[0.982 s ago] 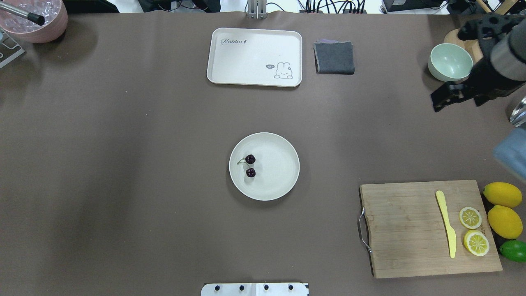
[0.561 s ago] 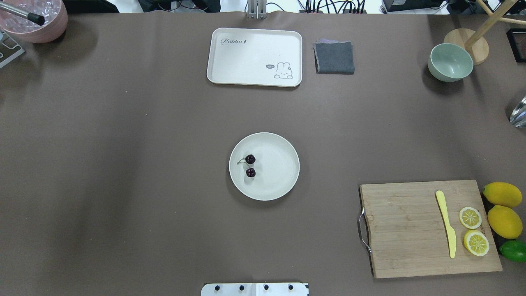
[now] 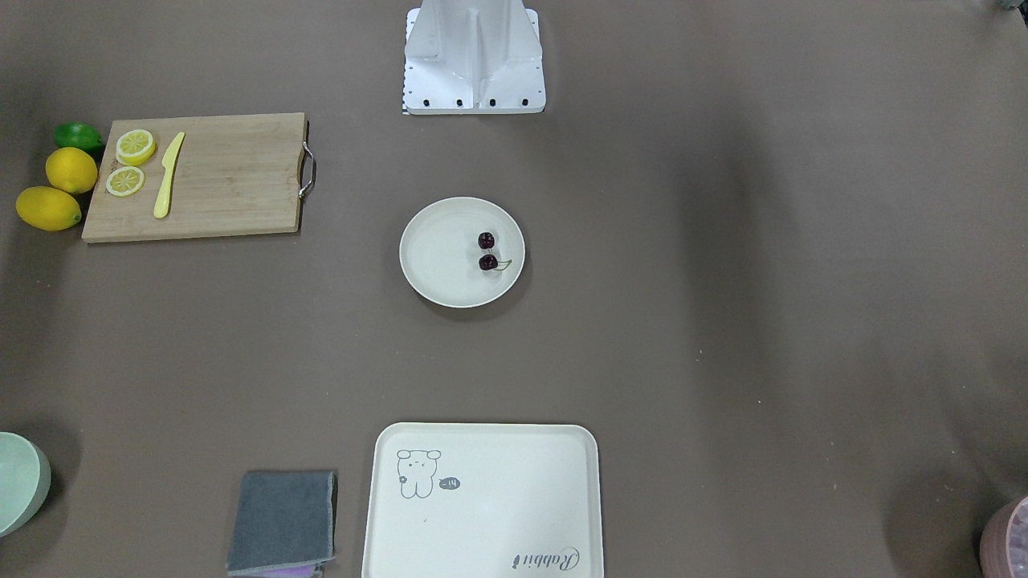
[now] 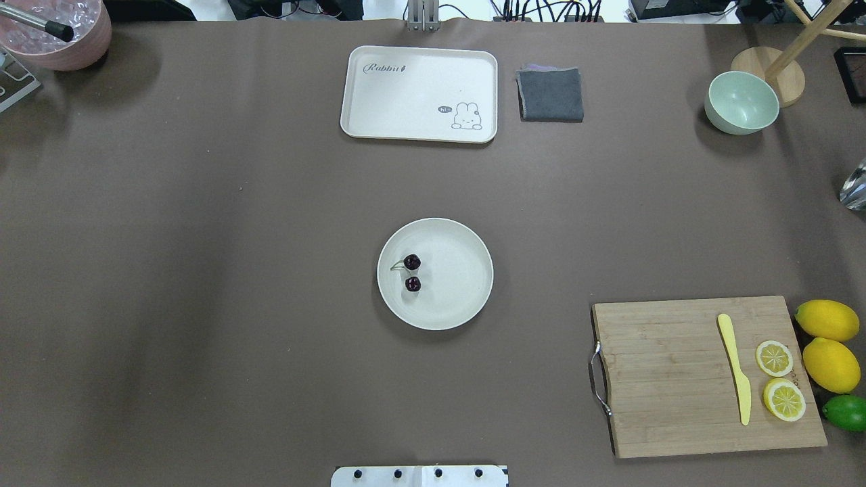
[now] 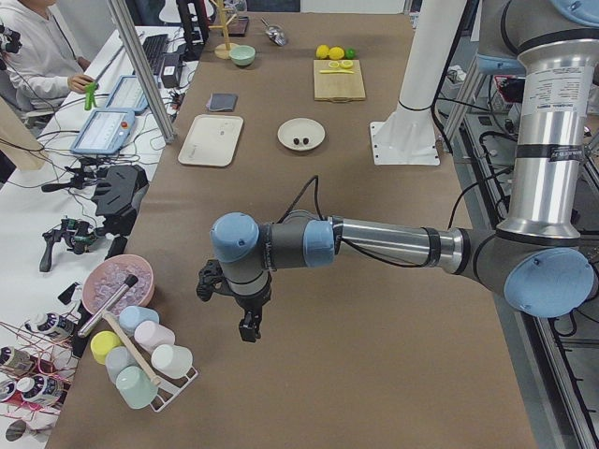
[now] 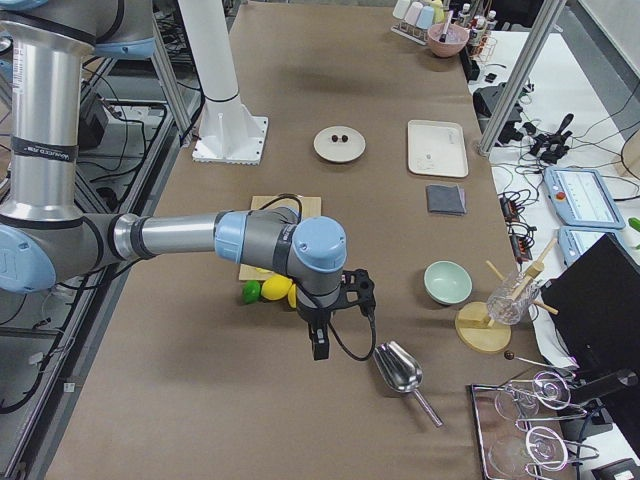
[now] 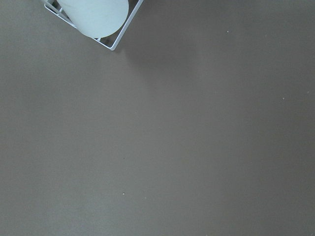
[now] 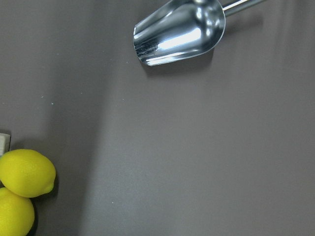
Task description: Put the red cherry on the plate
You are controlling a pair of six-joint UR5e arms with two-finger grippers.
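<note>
In the overhead view a pair of tiny, glossy, dark maroon cherries [image 4: 411, 272] joined by a thin greenish stem lies inside the round, plain cream-white plate [image 4: 457, 284], at about 9 o'clock from its centre, with the stem curving on towards the rim on that side. The plate sits near the middle of the brown worktop [image 4: 203, 270]. From it, a rectangular cream tray with a rabbit drawing [image 4: 406, 95] is at 12 o'clock, a folded grey cloth [image 4: 551, 95] at 1 o'clock, a pale green bowl [image 4: 741, 103] at 2 o'clock and a wooden cutting board [image 4: 663, 379] at 4 o'clock. Neither arm reaches into this view. The left jaws hang over bare worktop well apart from the plate, near a white wire rack of pastel cups [image 5: 140, 365]. The right jaws hang near two yellow lemons [image 8: 22, 184] and a shiny steel scoop [image 8: 179, 32]. Only the side cameras show either set, so I cannot tell how far open they are, but both are empty.
</note>
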